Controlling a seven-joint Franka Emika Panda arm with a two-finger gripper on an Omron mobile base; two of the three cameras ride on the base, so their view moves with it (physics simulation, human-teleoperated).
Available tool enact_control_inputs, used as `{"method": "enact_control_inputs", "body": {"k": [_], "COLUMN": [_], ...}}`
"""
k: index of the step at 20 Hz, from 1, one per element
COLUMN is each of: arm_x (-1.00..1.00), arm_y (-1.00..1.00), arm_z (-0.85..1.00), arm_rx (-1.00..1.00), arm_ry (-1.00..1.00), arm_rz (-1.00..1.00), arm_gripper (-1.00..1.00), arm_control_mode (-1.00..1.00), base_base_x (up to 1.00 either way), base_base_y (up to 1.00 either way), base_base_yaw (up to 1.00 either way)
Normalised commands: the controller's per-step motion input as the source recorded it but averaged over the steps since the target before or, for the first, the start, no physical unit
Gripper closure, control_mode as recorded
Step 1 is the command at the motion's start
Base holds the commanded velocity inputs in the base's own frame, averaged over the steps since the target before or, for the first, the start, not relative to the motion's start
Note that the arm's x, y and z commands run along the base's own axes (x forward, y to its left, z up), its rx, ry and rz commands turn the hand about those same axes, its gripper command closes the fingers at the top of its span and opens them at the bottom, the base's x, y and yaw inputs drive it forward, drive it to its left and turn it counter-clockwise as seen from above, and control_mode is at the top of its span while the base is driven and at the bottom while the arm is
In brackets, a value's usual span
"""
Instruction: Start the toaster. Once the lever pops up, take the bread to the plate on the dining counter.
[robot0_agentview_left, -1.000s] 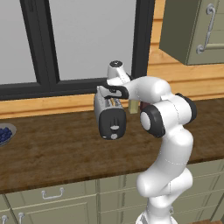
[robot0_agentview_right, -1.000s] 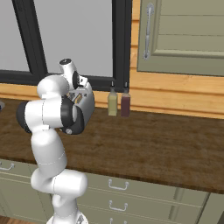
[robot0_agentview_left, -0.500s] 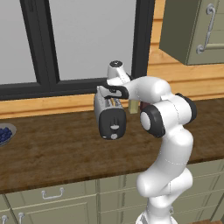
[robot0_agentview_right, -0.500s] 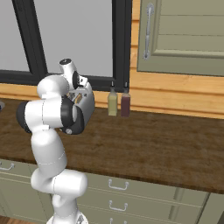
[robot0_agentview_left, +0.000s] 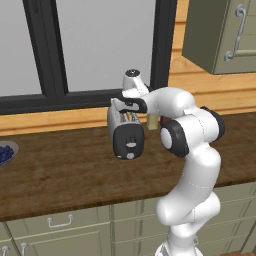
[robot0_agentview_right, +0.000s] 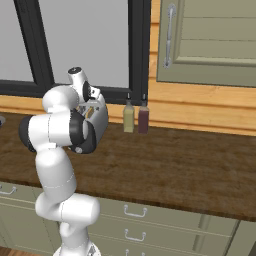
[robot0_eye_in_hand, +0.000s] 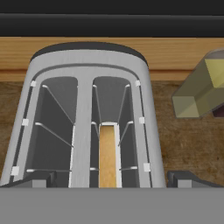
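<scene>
The silver toaster (robot0_agentview_left: 127, 136) stands on the brown wood counter below the window, its black end panel facing me. Seen from the hand, the toaster (robot0_eye_in_hand: 85, 61) lies straight below, and the bread (robot0_eye_in_hand: 108, 154), a tan slice on edge, sits down in the right-hand slot. My gripper (robot0_agentview_left: 128, 106) hovers just above the toaster top, open, one fingertip (robot0_eye_in_hand: 40, 179) outside each long side and nothing held. From the right base the toaster (robot0_agentview_right: 101, 118) is half hidden behind my arm. The plate and the dining counter are out of view.
Two bottles, a yellowish one (robot0_agentview_right: 128, 117) and a dark red one (robot0_agentview_right: 143, 118), stand against the wall just right of the toaster. A bowl of blue berries (robot0_agentview_left: 5, 152) sits at the counter's far left. A wall cabinet (robot0_agentview_left: 220, 35) hangs upper right; drawers run below.
</scene>
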Motion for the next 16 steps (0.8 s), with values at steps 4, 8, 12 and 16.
{"method": "enact_control_inputs", "body": {"k": [4, 8, 12, 16], "arm_x": [0.0, 0.0, 0.0, 0.0], "arm_y": [0.0, 0.0, 0.0, 0.0], "arm_z": [0.0, 0.0, 0.0, 0.0], "arm_rx": [0.0, 0.0, 0.0, 0.0], "arm_ry": [0.0, 0.0, 0.0, 0.0], "arm_rz": [0.0, 0.0, 0.0, 0.0], "arm_gripper": [-1.0, -1.0, -1.0, -1.0], "arm_control_mode": [-1.0, -1.0, -1.0, -1.0], "base_base_x": [0.0, 0.0, 0.0, 0.0], "base_base_y": [0.0, 0.0, 0.0, 0.0], "base_base_yaw": [0.0, 0.0, 0.0, 0.0]}}
